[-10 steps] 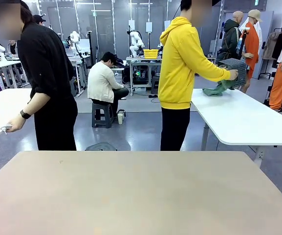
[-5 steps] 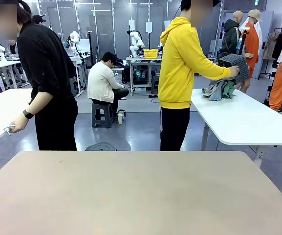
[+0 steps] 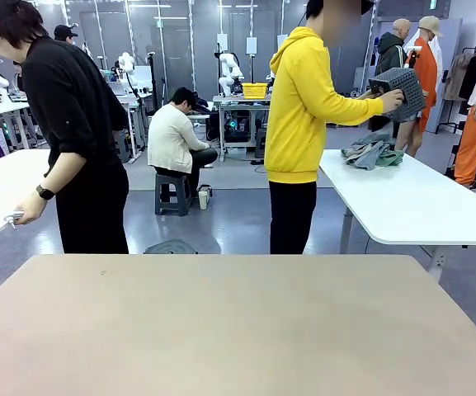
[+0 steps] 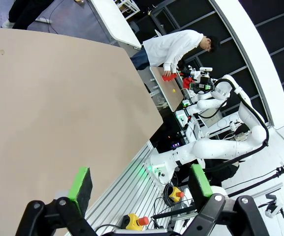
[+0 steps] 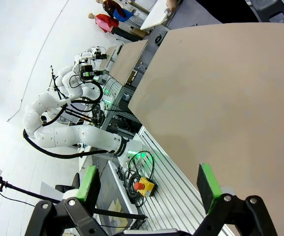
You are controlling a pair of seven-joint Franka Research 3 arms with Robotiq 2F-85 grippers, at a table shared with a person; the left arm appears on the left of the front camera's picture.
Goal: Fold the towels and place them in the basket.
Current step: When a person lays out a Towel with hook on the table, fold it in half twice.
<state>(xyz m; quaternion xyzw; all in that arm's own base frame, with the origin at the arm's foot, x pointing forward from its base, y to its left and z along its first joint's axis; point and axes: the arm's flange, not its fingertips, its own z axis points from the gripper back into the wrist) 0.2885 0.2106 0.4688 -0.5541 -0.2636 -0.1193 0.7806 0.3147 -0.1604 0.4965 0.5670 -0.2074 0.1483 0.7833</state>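
Near tan bench [image 4: 58, 98]: left fingers [image 4: 81, 184] spread wide, nothing held; right fingers [image 5: 208, 183] likewise wide, empty. Far side: towels [image 3: 372, 153] heaped on white bench [image 3: 419, 206]. basket [image 3: 402, 82] tipped, held in the air above the heap by person's hand [image 3: 394, 101].

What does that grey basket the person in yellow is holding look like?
The basket is dark grey, with open lattice walls, plastic by the look. It is held up off the white table, tilted, by a hand of the person in the yellow hoodie. The towels lie heaped below, apart from it.
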